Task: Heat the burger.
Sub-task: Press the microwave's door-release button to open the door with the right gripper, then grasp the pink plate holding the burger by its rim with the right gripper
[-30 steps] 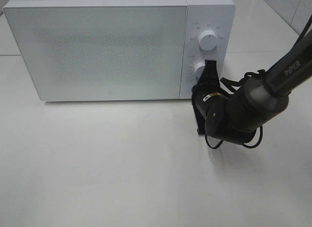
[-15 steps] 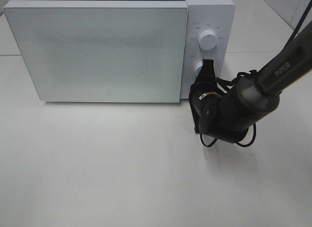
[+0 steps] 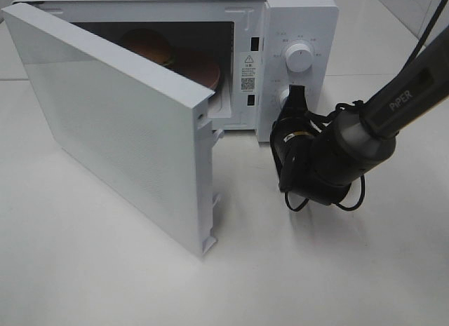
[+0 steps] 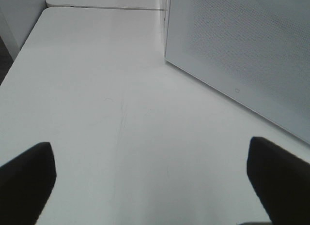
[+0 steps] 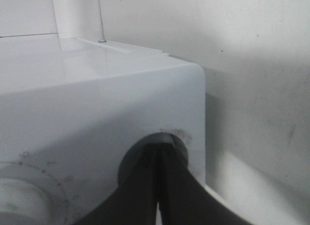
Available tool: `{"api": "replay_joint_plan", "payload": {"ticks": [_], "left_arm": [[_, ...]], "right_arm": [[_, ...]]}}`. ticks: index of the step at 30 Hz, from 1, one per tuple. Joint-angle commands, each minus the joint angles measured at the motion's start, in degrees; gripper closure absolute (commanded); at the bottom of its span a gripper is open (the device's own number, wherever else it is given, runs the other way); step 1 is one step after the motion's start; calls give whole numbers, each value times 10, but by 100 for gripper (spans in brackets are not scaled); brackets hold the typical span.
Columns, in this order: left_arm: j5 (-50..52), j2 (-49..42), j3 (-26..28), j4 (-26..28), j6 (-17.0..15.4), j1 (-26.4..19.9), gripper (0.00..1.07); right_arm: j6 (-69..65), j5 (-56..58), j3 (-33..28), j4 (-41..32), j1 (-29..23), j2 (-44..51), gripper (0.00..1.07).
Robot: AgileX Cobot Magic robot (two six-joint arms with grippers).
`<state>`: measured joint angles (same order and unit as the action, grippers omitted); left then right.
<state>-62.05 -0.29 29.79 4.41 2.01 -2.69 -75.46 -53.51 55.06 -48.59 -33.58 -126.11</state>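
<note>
White microwave door [image 3: 119, 130] stands open. Tips of the right pincer [image 3: 296, 92], pressed together, touch the lower knob [image 3: 285, 99]. The burger [image 3: 144, 44] sits inside the cavity, left of that pincer. The left pincer [image 4: 152, 182] is spread wide above the table [image 4: 97, 113].

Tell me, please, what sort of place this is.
Probably a robotics lab bench staged as a kitchen: a white box-shaped microwave oven with its door open stands on a plain white tabletop, and a black robot arm marked PIPER reaches to it.
</note>
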Motion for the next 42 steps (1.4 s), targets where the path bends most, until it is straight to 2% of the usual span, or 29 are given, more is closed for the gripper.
{"api": "replay_joint_plan", "payload": {"ticks": [1, 9, 32, 39, 42], "left_arm": [[6, -9, -2, 0, -3, -2, 7], [6, -9, -2, 0, -3, -2, 7], [6, -9, -2, 0, -3, -2, 7], [6, -9, -2, 0, -3, -2, 7], [6, -9, -2, 0, -3, -2, 7]], "right_arm": [[9, -72, 41, 48, 19, 2, 107], [9, -32, 21, 47, 17, 18, 107], [34, 116, -98, 52, 17, 139, 107], [154, 178, -144, 52, 17, 204, 107], [253, 226, -161, 52, 19, 239, 107]]}}
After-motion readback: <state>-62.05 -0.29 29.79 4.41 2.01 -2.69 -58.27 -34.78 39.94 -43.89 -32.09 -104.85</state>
